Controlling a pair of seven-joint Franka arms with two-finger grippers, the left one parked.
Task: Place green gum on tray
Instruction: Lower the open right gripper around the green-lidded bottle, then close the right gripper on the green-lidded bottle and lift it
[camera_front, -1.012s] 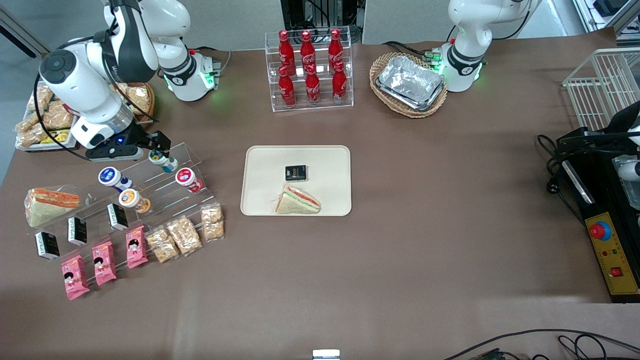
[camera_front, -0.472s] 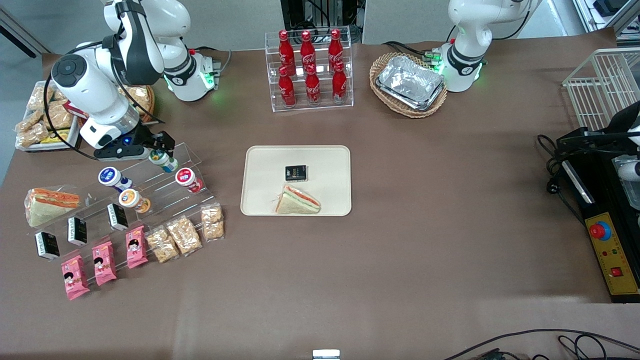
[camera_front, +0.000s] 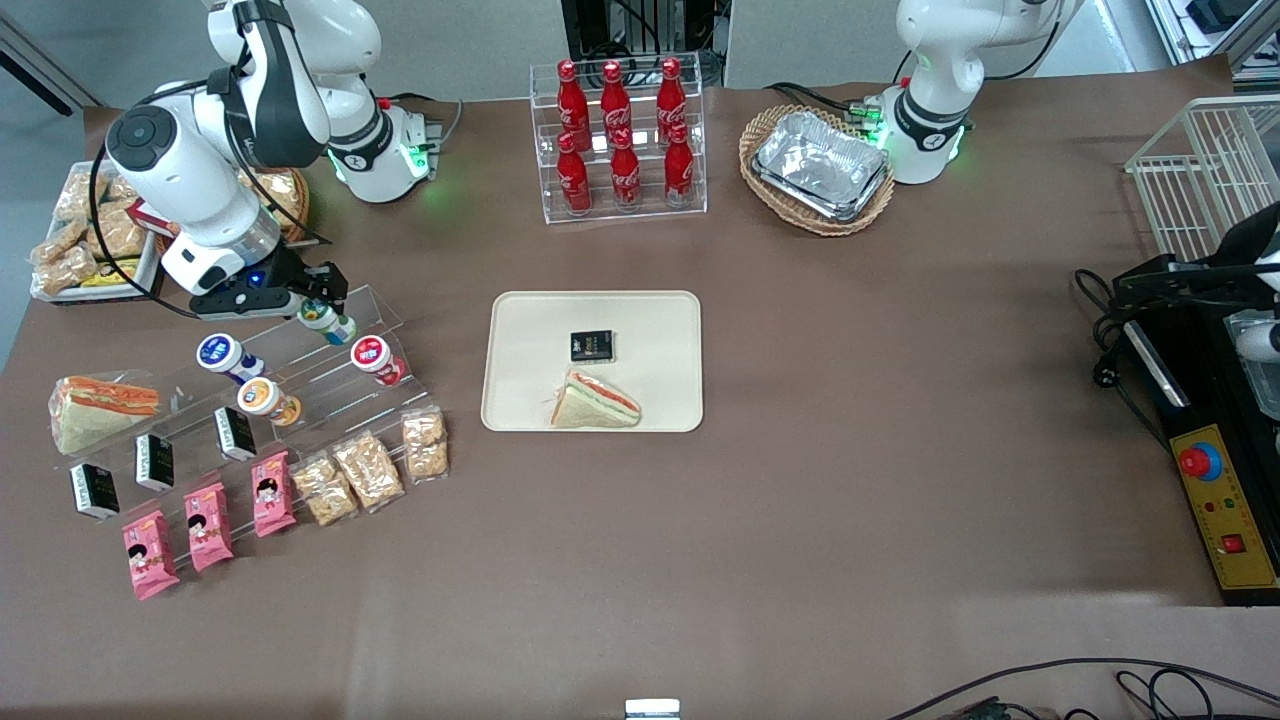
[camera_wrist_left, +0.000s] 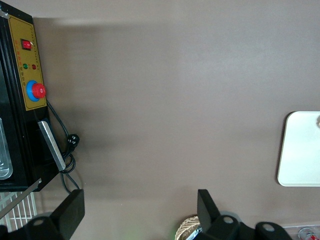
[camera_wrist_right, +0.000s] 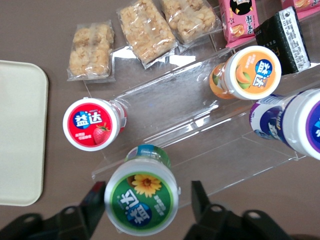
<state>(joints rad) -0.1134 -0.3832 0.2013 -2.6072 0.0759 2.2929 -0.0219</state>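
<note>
Barely changed: gripper (camera_front: 318, 296) seemingly around green gum (camera_wrist_right: 141, 201), as before.

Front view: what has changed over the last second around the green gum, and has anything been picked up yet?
The right arm shifted only slightly toward the tray's side, with the gripper already around the green gum; most of that came in the first half second. Its fingers now flank the lid, open with a gap on each side, so nothing is grasped yet. The gum is still on the clear stand; the tray and its contents are unchanged.
</note>
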